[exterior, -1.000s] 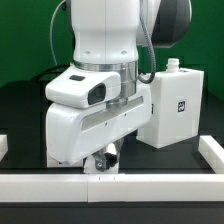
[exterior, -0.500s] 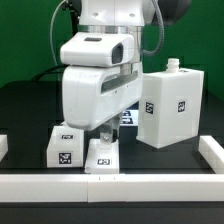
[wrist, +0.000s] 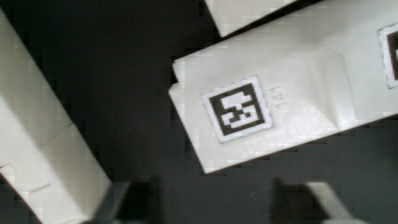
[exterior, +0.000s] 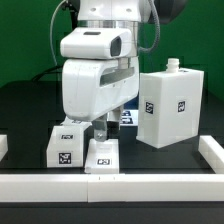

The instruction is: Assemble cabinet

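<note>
While the pincer (exterior: 103, 130) is hovering open and empty over a flat tagged panel (exterior: 103, 153) on the worktop (exterior: 25, 118), apparently lining up a grasp, the cabinet box (exterior: 172, 105) is standing upright nearby, toward the exterior view's right.

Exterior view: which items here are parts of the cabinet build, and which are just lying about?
For the job:
- cabinet box, upright
- left thick tagged block
- right flat tagged panel
- open gripper, holding nothing

Lying about:
- white border rails along the front edge and at both sides
</note>
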You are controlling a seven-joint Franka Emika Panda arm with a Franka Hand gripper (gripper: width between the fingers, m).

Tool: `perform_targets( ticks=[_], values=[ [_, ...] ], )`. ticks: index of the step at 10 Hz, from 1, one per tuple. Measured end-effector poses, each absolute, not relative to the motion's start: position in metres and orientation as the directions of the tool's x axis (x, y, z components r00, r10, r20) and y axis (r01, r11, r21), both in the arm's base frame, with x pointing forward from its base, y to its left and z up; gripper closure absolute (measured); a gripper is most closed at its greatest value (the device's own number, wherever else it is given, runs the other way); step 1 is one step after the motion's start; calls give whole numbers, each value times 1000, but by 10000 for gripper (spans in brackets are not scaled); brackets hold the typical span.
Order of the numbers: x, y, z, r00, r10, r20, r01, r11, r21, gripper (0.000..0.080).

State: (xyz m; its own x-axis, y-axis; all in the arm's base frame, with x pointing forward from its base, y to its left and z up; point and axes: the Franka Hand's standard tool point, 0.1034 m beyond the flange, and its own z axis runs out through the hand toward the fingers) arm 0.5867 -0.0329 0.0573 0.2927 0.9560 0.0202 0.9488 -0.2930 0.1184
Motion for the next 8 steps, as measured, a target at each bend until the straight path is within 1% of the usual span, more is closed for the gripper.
perform_targets(
  ticks=[1, 2, 3, 4, 6, 7, 8],
  values=[
    [581, -31, 57, 203, 979, 9, 970, -203, 132, 396],
    [581, -32, 57, 192, 981, 9, 972, -192, 137, 196],
    [580, -32, 56, 204, 979, 10, 970, -204, 134, 72],
    [580, -32, 56, 204, 979, 10, 970, -203, 133, 15],
    [579, -32, 53, 202, 979, 10, 970, -202, 134, 4],
    [573, -36, 40, 199, 980, 11, 971, -199, 132, 4],
    [568, -41, 28, 204, 979, 11, 971, -204, 123, 3]
  ],
)
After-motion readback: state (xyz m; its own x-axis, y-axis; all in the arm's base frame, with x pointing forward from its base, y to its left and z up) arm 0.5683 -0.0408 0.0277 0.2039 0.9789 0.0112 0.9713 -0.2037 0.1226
